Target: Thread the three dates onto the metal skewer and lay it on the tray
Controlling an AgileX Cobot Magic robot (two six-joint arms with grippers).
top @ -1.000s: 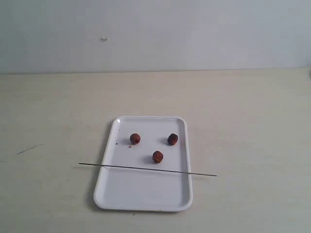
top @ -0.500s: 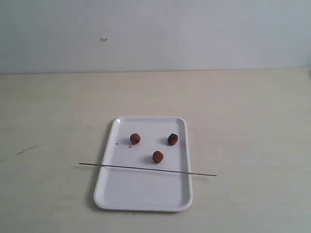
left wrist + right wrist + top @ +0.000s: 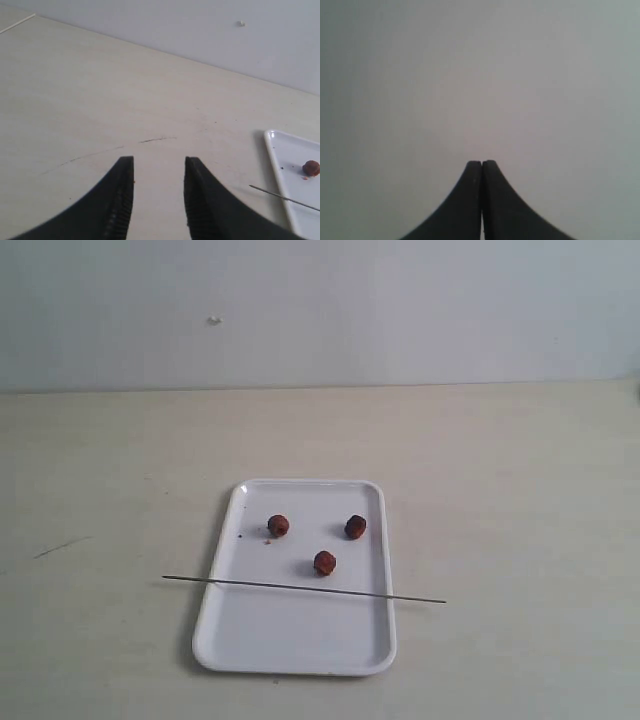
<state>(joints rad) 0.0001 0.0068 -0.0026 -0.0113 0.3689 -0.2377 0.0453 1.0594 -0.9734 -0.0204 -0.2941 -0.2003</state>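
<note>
The white tray (image 3: 295, 640) lies on the table, with three loose reddish-brown dates on it: one at the left (image 3: 278, 526), a darker one at the right (image 3: 355, 527), one nearer the front (image 3: 324, 562). The thin metal skewer (image 3: 300, 589) rests across the tray, both ends overhanging the rims. Neither arm shows in the exterior view. My left gripper (image 3: 159, 161) stands open over bare table, well apart from the tray (image 3: 280, 160), one date (image 3: 311, 168) and the skewer's tip (image 3: 280, 195). My right gripper (image 3: 481, 162) is shut on nothing, facing a blank grey wall.
A thin dark scratch (image 3: 60, 547) marks the table left of the tray; the same mark (image 3: 155, 140) lies just beyond my left fingertips. A grey wall (image 3: 320, 310) closes off the table's far edge.
</note>
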